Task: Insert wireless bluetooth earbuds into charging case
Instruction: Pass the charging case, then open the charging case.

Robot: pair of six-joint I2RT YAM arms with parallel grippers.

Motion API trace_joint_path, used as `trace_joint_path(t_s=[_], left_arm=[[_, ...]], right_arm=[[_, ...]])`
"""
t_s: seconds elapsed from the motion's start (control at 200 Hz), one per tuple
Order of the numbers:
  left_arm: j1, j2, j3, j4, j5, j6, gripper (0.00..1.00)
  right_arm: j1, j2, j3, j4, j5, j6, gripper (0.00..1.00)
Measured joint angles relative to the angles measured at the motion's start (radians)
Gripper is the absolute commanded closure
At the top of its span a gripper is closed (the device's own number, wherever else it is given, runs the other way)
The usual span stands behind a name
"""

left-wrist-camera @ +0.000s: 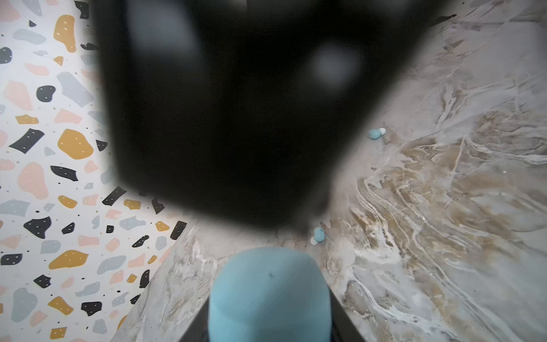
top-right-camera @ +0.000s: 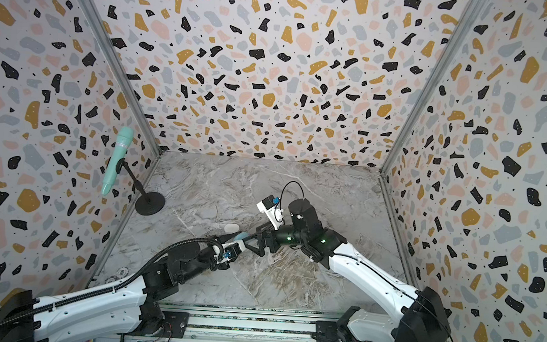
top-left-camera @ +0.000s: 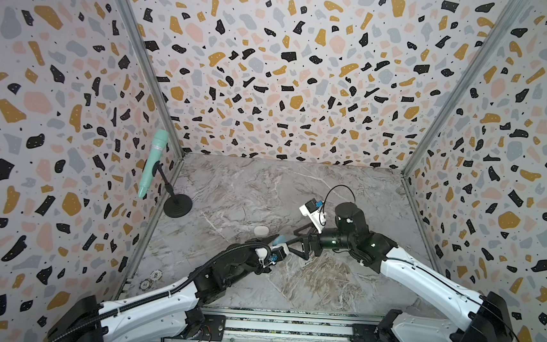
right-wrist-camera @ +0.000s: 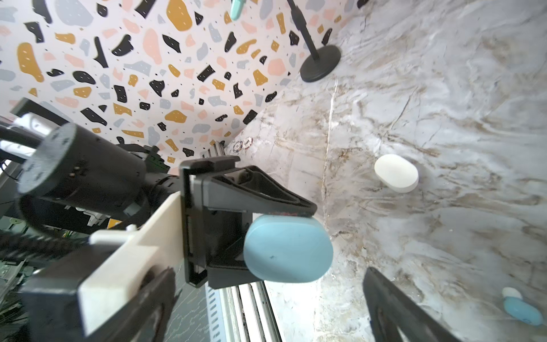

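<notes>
**Tools.** My left tool [right-wrist-camera: 285,241] is closed on the light blue charging case [left-wrist-camera: 268,296], with fingers on opposite sides and the broad face turned toward my right tool [top-left-camera: 293,241]. The right tool's jaws are spread wide and hold nothing. It sits just beside the blue case, tips pointing at it.

**Task items.** The blue case appears to be clear of the worktop [top-left-camera: 323,282], and its lid looks shut. The nearer blue earbud [left-wrist-camera: 318,235] lies on the worktop close to the blue case. The farther blue earbud [left-wrist-camera: 376,133] lies well beyond it on the same side. A white charging case [right-wrist-camera: 396,173] rests flat on the worktop near the blue case, also shut. I can't find any white earbuds in these views. No earbud is seated yet.

**Risks from here.**
- The blue case is smooth and rounded. Any prying force from the right tool could twist it or squeeze it out of the left tool's grip.
- The wrist view is blurred up close, so I cannot tell which edge carries the lid seam. Pressing the hinge side would achieve nothing, or would push the case loose.
- The two tools are almost touching, so a small misjudged advance would knock finger against finger.
- The nearer earbud is small and could roll. A low sweep beside the blue case could flick it away.
</notes>
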State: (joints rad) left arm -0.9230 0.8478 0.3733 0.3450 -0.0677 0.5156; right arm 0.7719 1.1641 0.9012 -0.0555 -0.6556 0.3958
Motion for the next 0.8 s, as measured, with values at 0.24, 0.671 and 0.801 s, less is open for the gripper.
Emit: trace_joint_path(t_s=[0.24,0.671,0.801], left_arm=[[0.031,-0.117,0.103,-0.098,0.235,-0.245,1.0],[0.167,0.003,0.164,-0.311,0.613,-0.365,1.0],[0.167,0.001,0.164,-0.334,0.67,-0.359,1.0]], right_arm=[[0.005,-0.201,-0.124,0.086,-0.014,-0.04,0.01],[0.1,-0.23,-0.198,0.19,-0.003,-0.133,0.01],[0.112,-0.199,-0.198,0.191,0.031,-0.153,0.02]])
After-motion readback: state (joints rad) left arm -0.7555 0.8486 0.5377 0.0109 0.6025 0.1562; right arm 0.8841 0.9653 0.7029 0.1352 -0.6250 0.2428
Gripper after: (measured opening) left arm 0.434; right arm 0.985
